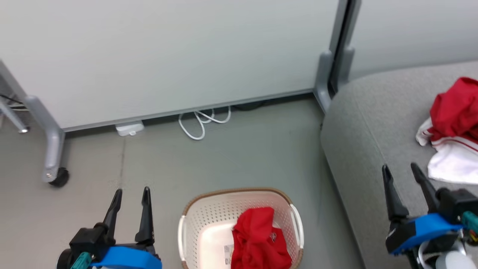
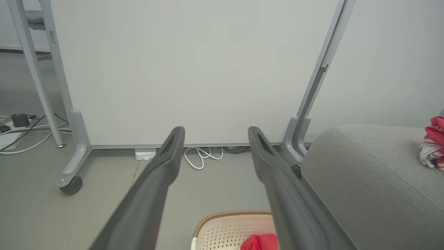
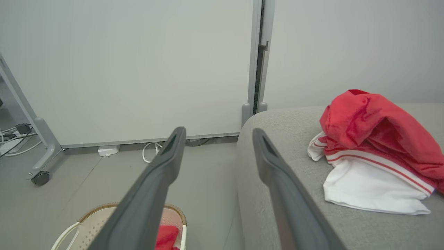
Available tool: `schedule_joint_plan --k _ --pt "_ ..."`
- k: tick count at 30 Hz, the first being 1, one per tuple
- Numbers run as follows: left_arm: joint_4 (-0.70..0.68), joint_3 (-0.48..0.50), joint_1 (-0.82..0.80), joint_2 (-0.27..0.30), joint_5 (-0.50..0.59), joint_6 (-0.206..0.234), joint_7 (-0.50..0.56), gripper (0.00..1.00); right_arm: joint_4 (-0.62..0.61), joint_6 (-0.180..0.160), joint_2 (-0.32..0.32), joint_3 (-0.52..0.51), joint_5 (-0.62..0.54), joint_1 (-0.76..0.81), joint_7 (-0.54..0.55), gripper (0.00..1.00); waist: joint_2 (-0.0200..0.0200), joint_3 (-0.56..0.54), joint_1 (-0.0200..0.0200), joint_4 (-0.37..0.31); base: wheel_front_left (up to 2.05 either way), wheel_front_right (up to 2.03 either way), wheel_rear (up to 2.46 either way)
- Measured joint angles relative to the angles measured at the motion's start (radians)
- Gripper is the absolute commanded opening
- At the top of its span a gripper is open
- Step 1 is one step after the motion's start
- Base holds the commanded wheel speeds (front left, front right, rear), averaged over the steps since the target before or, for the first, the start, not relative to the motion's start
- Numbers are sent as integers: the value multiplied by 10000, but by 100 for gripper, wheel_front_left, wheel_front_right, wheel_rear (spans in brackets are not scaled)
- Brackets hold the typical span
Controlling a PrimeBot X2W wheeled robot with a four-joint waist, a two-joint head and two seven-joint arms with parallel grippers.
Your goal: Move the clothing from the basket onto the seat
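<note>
A cream perforated basket (image 1: 209,216) with a brown rim stands on the floor at the bottom middle, holding one crumpled red garment (image 1: 259,239). The basket (image 2: 225,227) and that red garment (image 2: 260,242) also peek in at the bottom of the left wrist view. The grey seat (image 1: 366,127) is on the right, with a red and white clothing heap (image 1: 453,130) lying on it; the heap (image 3: 374,156) shows large in the right wrist view. My left gripper (image 1: 130,194) hangs open left of the basket. My right gripper (image 1: 401,170) is open above the seat's front, left of the heap.
A pale partition panel (image 1: 168,56) on grey wheeled feet (image 1: 54,175) stands behind the basket. A white cable coil (image 1: 201,121) and a small white adapter (image 1: 130,129) lie at its base. More cables (image 2: 20,128) lie on the floor at far left.
</note>
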Motion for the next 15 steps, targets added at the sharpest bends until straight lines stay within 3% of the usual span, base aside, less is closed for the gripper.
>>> schedule_joint_plan --k 7,15 --pt "221 474 292 -2 77 0 0 100 -846 0 433 134 79 1050 428 100 0 -516 0 636 0 0 0" --pt "297 516 336 -25 90 0 0 100 -1103 0 610 211 161 1309 581 100 0 -582 2 810 0 0 0"
